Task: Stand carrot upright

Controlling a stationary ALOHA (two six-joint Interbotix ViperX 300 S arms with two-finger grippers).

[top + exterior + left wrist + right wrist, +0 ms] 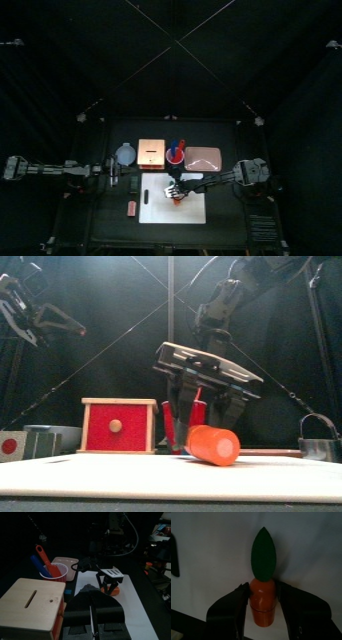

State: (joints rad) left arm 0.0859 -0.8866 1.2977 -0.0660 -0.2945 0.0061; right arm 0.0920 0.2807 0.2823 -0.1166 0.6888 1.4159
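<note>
From table height, nearest the front edge, the white sheet (160, 478) covers the table (40, 502), and on it lies the small orange plastic toy carrot with its flat green leaf tip (213, 445), its round orange butt turned toward the front and its body tilted, not yet vertical. The right gripper (198, 416) comes down over it from above. The right wrist view shows this grasp plainly: the carrot (263, 587) sits between the two black fingers (238, 604), which press against its orange body on either side, with the green leaf pointing away past the fingertips over the white sheet (211, 557). So the carrot is grasped but, as I judge it, still leaning; the lift or pivot onto its base and the release are left to do.

Farther back stand a red-fronted wooden box with a round knob (118, 426) and a clear cup holding a red tool (187, 414). At the far left is a small grey block with a red disc (14, 443), and at the right a dark metal piece (318, 441).

The left gripper (60, 324) hangs raised at the left, well apart from the carrot; in its own wrist view its fingers (93, 619) appear nearly closed and empty, aimed toward the carrot (111, 588) across the sheet.
</note>
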